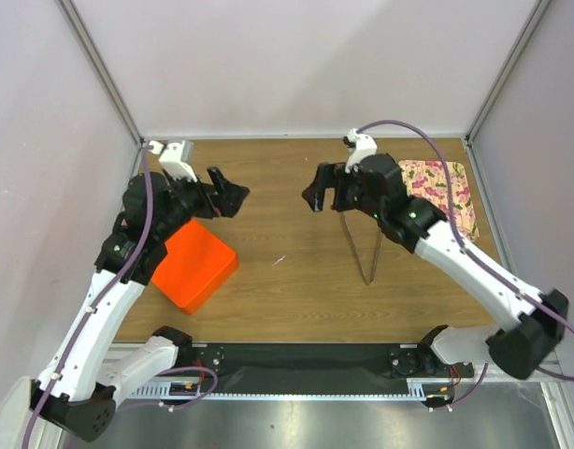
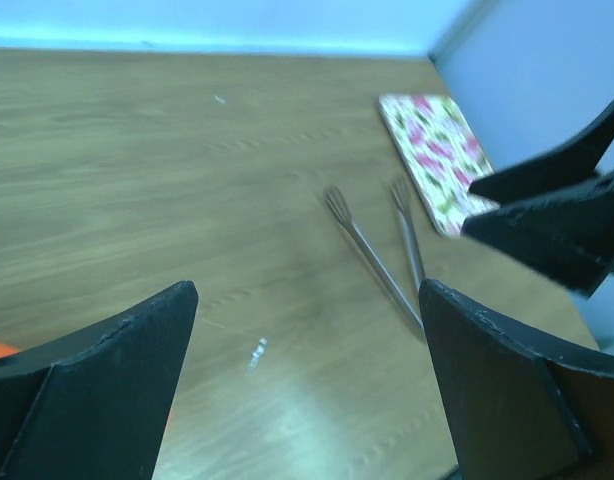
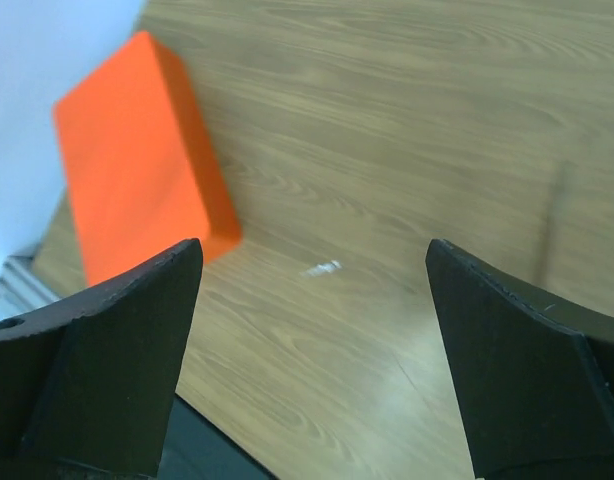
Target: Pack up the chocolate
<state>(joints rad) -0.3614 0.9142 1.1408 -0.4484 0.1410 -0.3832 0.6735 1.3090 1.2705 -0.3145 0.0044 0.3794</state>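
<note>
No chocolate shows in any view. A closed orange box point(image 1: 195, 265) lies on the wooden table at the left, and the right wrist view shows it point(image 3: 137, 150) at upper left. My left gripper point(image 1: 226, 196) hovers open above the table just beyond the box, with nothing between its fingers point(image 2: 309, 290). Facing it from the right, my right gripper point(image 1: 320, 192) is open and empty too point(image 3: 314, 248). The left wrist view catches the right gripper point(image 2: 557, 210) at its right edge.
Metal tongs point(image 1: 362, 243) lie on the table under the right arm, also in the left wrist view point(image 2: 377, 250). A floral-patterned mat point(image 1: 441, 192) sits at the back right corner. A tiny white scrap point(image 1: 279, 260) lies mid-table. Walls enclose three sides.
</note>
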